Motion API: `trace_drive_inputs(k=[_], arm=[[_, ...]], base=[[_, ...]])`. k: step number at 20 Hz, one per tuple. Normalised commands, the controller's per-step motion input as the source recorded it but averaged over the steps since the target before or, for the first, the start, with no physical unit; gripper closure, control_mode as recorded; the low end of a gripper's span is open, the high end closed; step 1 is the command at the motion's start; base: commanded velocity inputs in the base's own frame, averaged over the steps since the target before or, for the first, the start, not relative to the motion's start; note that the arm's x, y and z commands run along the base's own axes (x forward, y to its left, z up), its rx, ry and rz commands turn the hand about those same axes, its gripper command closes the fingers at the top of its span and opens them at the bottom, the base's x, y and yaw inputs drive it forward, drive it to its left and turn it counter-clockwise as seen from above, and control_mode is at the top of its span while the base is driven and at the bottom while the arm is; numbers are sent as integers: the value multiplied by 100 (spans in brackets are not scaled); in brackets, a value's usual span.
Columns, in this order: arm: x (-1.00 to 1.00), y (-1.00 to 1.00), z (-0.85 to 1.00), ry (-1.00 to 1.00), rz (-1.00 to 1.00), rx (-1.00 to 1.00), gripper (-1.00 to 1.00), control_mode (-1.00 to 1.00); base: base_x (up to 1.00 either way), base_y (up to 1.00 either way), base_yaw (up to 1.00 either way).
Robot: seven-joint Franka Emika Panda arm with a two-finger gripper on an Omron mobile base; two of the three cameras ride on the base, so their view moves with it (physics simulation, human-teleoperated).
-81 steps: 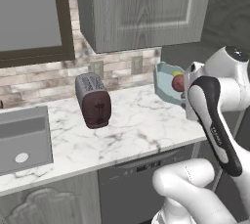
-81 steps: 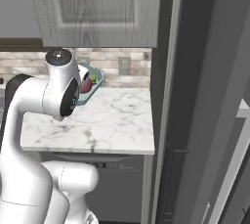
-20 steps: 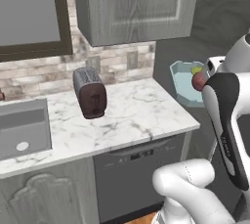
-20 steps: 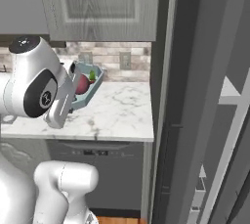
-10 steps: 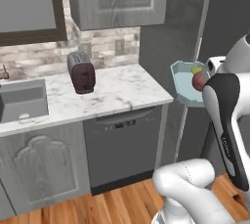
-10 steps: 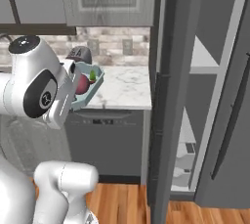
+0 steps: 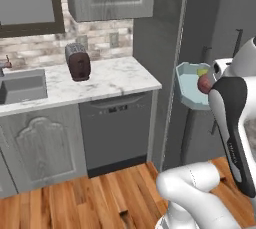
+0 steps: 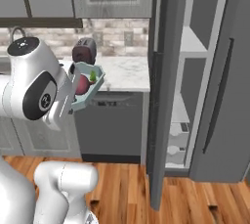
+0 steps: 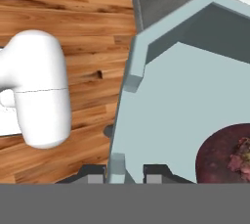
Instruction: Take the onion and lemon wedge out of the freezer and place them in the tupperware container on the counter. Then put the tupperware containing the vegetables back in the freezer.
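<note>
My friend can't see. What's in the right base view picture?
A white robot arm holds up a pale blue tupperware container with the onion and lemon wedge inside. Beside it, the freezer stands open.

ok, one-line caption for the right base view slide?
White arm carries pale teal tupperware tray holding dark red onion toward the open dark grey freezer.

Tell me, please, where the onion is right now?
The onion sits inside the tupperware container, beside the lemon wedge, held in the air by the gripper left of the open freezer.
</note>
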Motion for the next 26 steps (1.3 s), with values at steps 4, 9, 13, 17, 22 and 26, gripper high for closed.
trace_drive_inputs(k=[4,9,13,17,22,26], arm=[[0,0,0,0,0,0,100,100],[0,0,0,0,0,0,100,100],[0,0,0,0,0,0,100,100],[0,0,0,0,0,0,100,100],[0,0,0,0,0,0,100,100],[0,0,0,0,0,0,100,100]], base=[[-61,-2,0],[-74,-8,0],[-85,-25,0],[-55,-45,0],[4,-65,8],[34,-69,14]])
